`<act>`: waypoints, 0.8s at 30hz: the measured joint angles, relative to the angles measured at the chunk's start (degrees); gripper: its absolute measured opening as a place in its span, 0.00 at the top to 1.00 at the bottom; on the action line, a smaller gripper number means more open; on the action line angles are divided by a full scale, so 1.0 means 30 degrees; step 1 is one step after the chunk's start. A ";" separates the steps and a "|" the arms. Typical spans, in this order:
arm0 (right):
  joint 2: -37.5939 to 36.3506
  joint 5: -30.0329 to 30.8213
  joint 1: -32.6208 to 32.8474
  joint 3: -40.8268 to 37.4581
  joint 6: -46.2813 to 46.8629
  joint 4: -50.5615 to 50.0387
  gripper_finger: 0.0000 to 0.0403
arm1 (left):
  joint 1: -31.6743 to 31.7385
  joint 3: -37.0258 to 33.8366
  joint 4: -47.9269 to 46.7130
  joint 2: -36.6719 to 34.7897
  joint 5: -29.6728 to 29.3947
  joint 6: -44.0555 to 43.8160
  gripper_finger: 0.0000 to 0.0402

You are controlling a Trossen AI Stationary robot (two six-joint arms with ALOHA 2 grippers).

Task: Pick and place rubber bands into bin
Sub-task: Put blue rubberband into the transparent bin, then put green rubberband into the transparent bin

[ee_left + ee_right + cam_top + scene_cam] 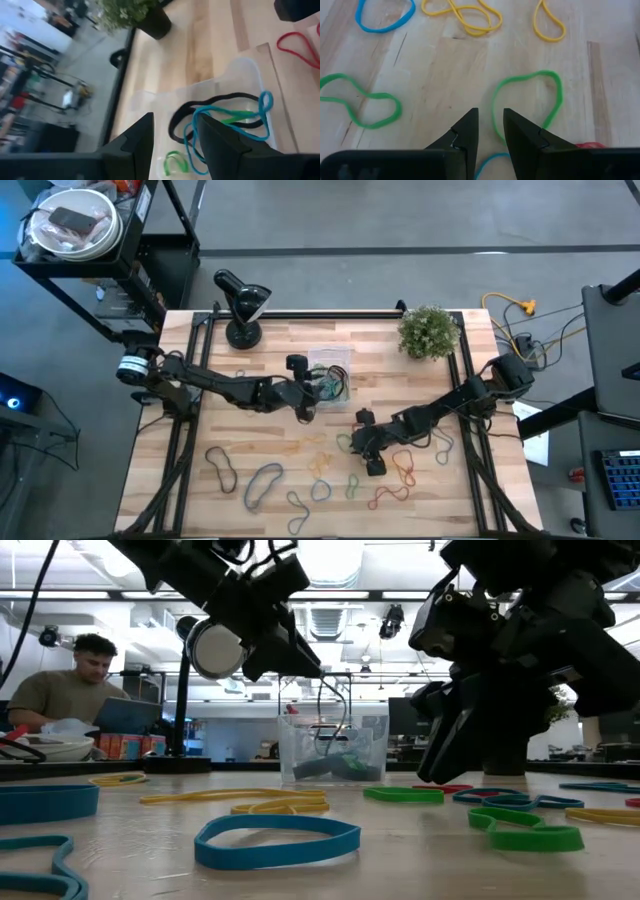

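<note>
Left claw (pixel 305 408): over the near rim of the bin (pixel 330 376), fingers parted, nothing between them; in the left wrist view black, blue and green bands (pixel 225 120) lie loose in the tub beyond the fingertips.
Bin: clear tub at mid-counter, to the left of the plant (pixel 430 330); a few bands already inside.
Loose bands (pixel 265 480): many strewn across the front of the counter (pixel 270 340), well apart from the bin.
Right claw (pixel 372 460): low over the bands right of centre, fingers parted a little, empty; a green band (pixel 527 100) lies just ahead of the tips, one side running in towards the gap between them.
Handling: light, floppy, thin loops lying flat on wood; they look likely to slip or stretch. Best to pinch one strand where the loop bulges clear of its neighbours, tips pressed down to the counter.
</note>
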 joint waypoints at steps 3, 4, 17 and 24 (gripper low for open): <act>-0.0004 -0.0070 0.0000 0.0000 0.0076 -0.0001 0.79 | 0.0180 0.0149 -0.0335 0.0000 0.0534 -0.0430 0.66; -0.0010 -0.0070 0.0000 0.0000 0.0112 -0.0001 0.79 | 0.0187 0.0262 -0.0469 0.0000 0.0747 -0.0523 0.66; -0.0029 -0.0070 0.0000 0.0000 0.0371 -0.0680 0.81 | 0.0566 0.1319 -0.1709 -0.0533 0.2758 -0.1597 0.66; 0.0603 -0.0055 0.0000 0.0018 0.0451 -0.0746 0.80 | -0.0177 0.0914 -0.1779 -0.2004 0.2738 -0.1768 0.66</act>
